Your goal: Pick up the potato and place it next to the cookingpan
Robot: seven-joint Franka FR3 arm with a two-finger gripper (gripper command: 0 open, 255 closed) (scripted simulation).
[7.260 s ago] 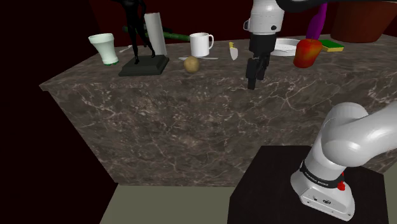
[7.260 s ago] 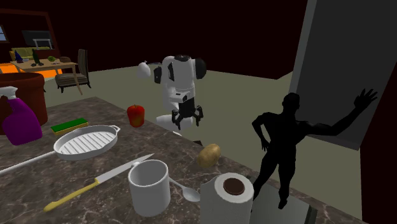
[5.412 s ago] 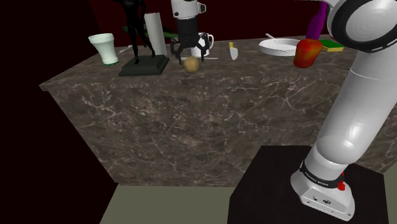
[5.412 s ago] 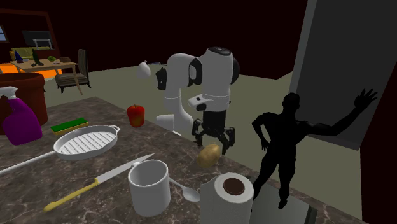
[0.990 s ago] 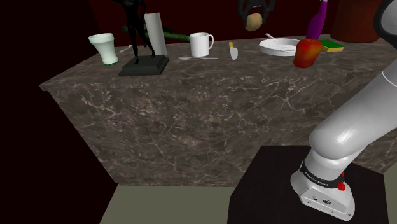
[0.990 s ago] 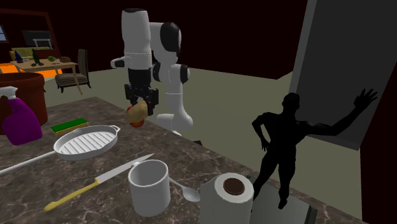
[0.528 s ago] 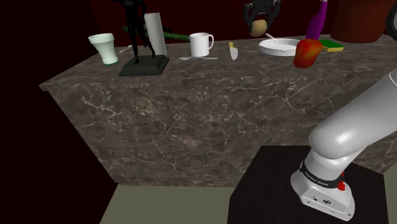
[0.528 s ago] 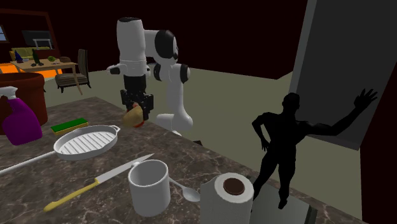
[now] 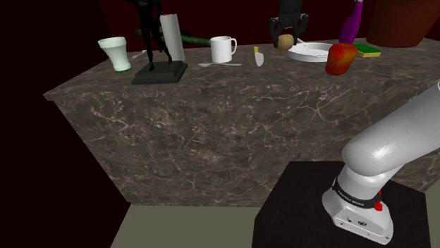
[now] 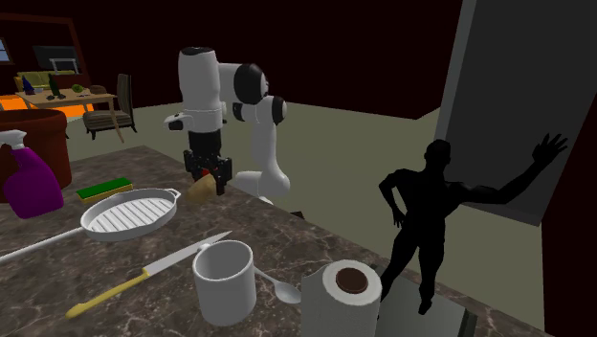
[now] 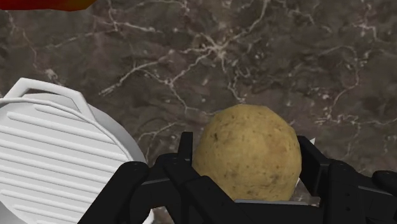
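We see the end effector (image 11: 247,175) clamped on the potato (image 11: 247,147), over the dark veined surface (image 11: 273,57), just beside the white ridged pan (image 11: 51,159).

exterior views: dim, murky | wrist view: brighter — even light on veined counter (image 11: 286,57)

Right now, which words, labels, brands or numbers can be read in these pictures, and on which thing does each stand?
None can be read.
The white arm has pale marks on its dark base band, too small to read.
The white mug and purple spray bottle show no label.
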